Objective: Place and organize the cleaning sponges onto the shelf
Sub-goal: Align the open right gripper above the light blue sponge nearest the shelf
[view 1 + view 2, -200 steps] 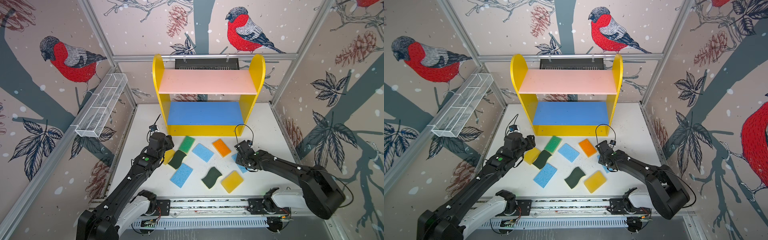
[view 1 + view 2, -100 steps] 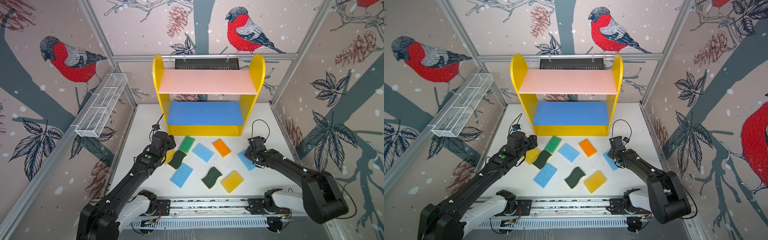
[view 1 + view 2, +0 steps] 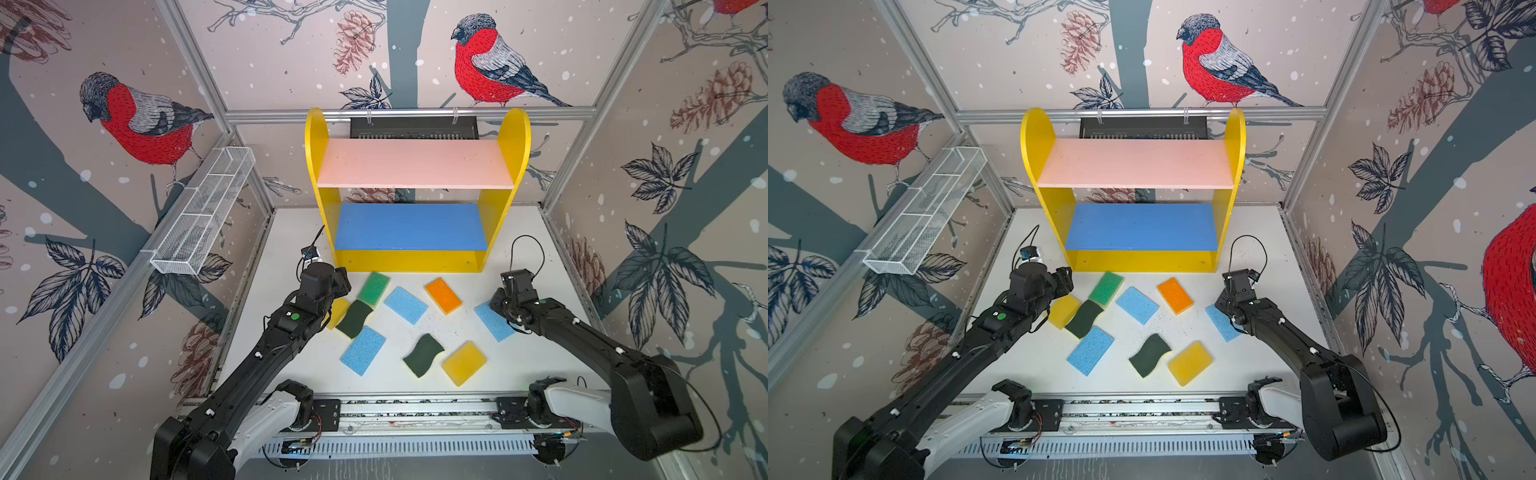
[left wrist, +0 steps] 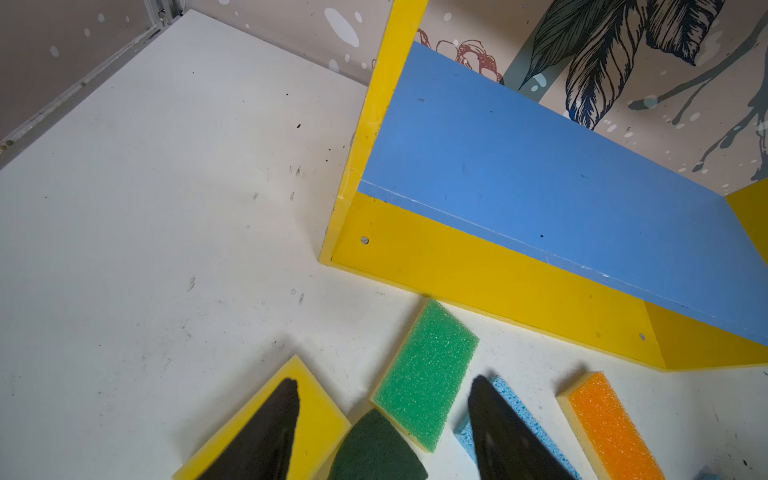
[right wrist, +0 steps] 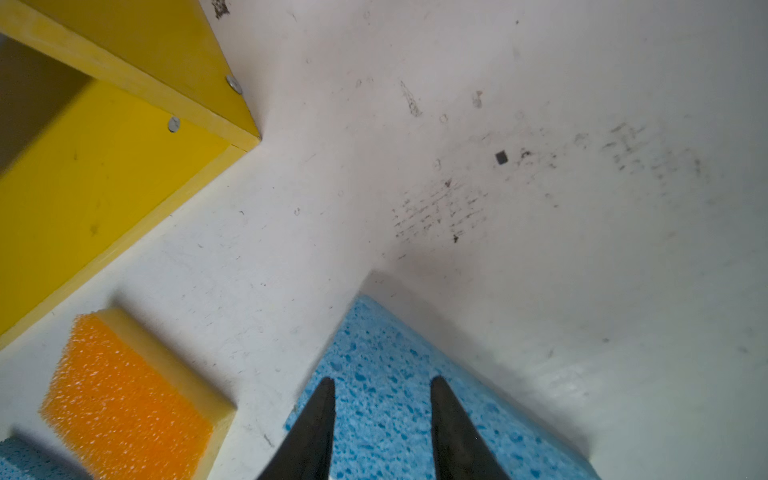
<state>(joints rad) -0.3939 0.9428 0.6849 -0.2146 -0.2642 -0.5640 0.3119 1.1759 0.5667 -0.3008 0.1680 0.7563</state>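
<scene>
Several cleaning sponges lie flat on the white floor in front of the yellow shelf (image 3: 409, 262), whose pink board (image 3: 415, 163) and blue board (image 3: 409, 226) are bare. My left gripper (image 4: 385, 379) is open, hovering over a yellow sponge (image 4: 320, 411), a dark green scourer (image 4: 374, 449) and a green sponge (image 4: 428, 370); in a top view it sits at the shelf's left front corner (image 3: 338, 282). My right gripper (image 5: 382, 378) is open just above a light blue sponge (image 5: 374, 345), at the right in a top view (image 3: 492, 322). An orange sponge (image 5: 124, 399) lies beside it.
More sponges lie mid-floor: light blue (image 3: 406, 304), light blue (image 3: 363, 350), a dark scourer (image 3: 423, 354) and yellow (image 3: 464, 363). A white wire-mesh basket (image 3: 203, 212) hangs on the left wall. Patterned walls enclose the floor; a rail runs along the front (image 3: 415, 409).
My right gripper has swung right and away from the middle, uncovering the light blue sponge under it, and its jaws have spread slightly. The left gripper has crept a little toward the shelf.
</scene>
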